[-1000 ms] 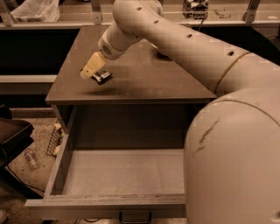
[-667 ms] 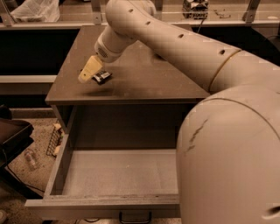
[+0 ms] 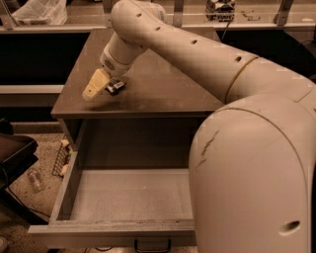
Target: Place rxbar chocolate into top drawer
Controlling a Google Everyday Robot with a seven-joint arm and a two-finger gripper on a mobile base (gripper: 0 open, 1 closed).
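Observation:
The rxbar chocolate [image 3: 115, 86] is a small dark bar with white patches. It lies on the brown cabinet top [image 3: 163, 84], near its left front. My gripper [image 3: 98, 86], tan at its tip, is low over the top and right against the bar's left side. My arm reaches in from the right and fills the right side of the view. The top drawer [image 3: 66, 190] is pulled open below the cabinet top. Its grey floor is bare, and its dark handle [image 3: 153, 245] shows at the bottom edge.
My arm's big cream body [image 3: 256, 188] hides the drawer's right part. On the floor to the left lie a plastic bottle [image 3: 34, 180], a small wire basket [image 3: 61, 159] and a dark object [image 3: 15, 153]. A white bag [image 3: 39, 11] sits at the back left.
My gripper has moved a little left and down beside the bar, and the arm has swung left with it. The bar has stayed where it was.

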